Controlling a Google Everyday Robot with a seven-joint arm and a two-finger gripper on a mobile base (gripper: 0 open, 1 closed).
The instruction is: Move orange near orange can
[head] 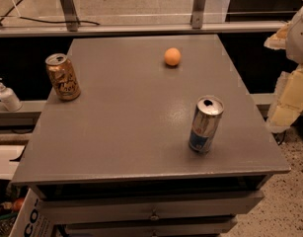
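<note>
The orange [172, 57] is a small round fruit lying on the far middle of the grey table top [131, 127]. The orange can [63, 76] is a short orange-gold can with a silver top, standing upright near the table's left edge. The two are well apart, the can to the left of and nearer than the fruit. My gripper [290, 83] shows as pale cream parts at the right edge of the view, beside the table's right side, away from both things and holding nothing that I can see.
A taller silver-and-blue can [205, 124] stands upright at the front right of the table. A white pump bottle [7, 96] sits on a ledge to the left. A glass railing [141, 14] runs behind the table. Drawers [151, 206] are under the top.
</note>
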